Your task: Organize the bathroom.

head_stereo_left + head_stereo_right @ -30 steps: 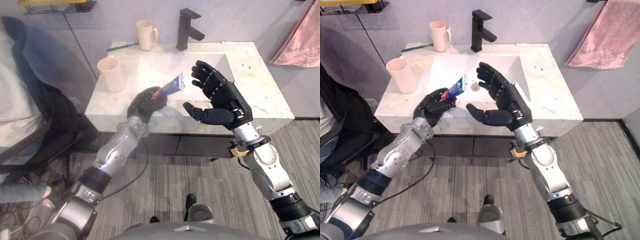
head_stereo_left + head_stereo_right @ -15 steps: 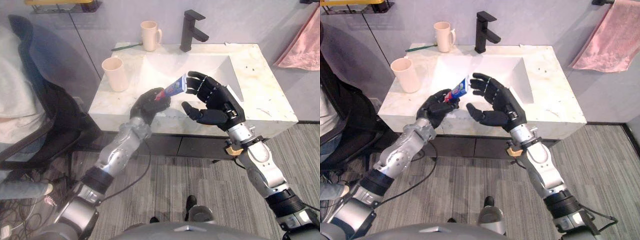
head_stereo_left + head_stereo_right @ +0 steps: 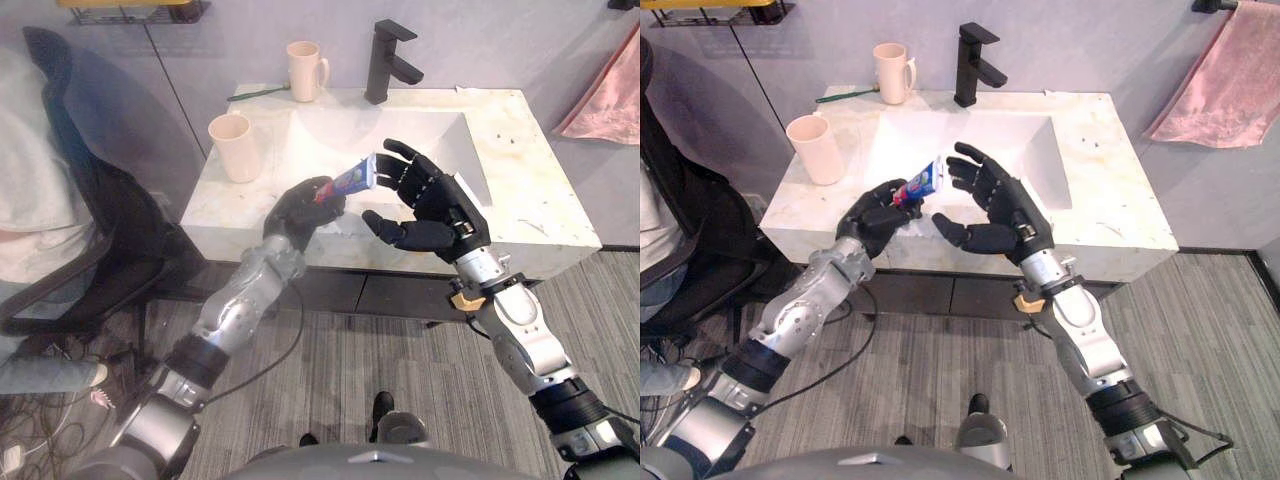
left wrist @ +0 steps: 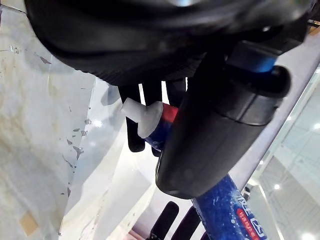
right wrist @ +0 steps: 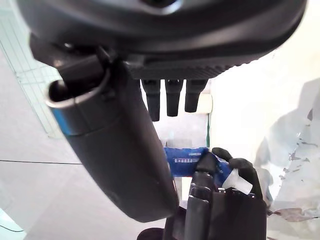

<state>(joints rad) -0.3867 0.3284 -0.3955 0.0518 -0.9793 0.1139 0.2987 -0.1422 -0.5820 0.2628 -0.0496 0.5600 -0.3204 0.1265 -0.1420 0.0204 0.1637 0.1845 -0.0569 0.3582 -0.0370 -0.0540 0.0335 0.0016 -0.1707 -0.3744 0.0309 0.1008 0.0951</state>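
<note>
I am mid-task, judging by the scene: my left robot hand [image 3: 300,207] has its dark fingers curled round a soft blue and red toothpaste tube [image 3: 350,179] with a white cap, held in the air above the front edge of the pale marbled stone surface [image 3: 530,200]. My right robot hand [image 3: 428,208] is just beside the tube's free end, fingers spread and relaxed, fingertips close to or touching the tube, closing on nothing. I judge a hand-over is under way, so the tube has not yet been put away. Beyond my left robot hand stands a smooth peach plastic cup [image 3: 234,147], upright and apparently empty. Further off, by the matte black angular tap [image 3: 392,61], sits a peach mug with a handle [image 3: 305,70], and a thin green toothbrush [image 3: 259,93] lies flat beside it, not yet stood in either cup. Past my right robot hand the rectangular white basin [image 3: 350,135] sinks into the surface. A pink towel [image 3: 1228,75] hangs on the wall far to my right.
</note>
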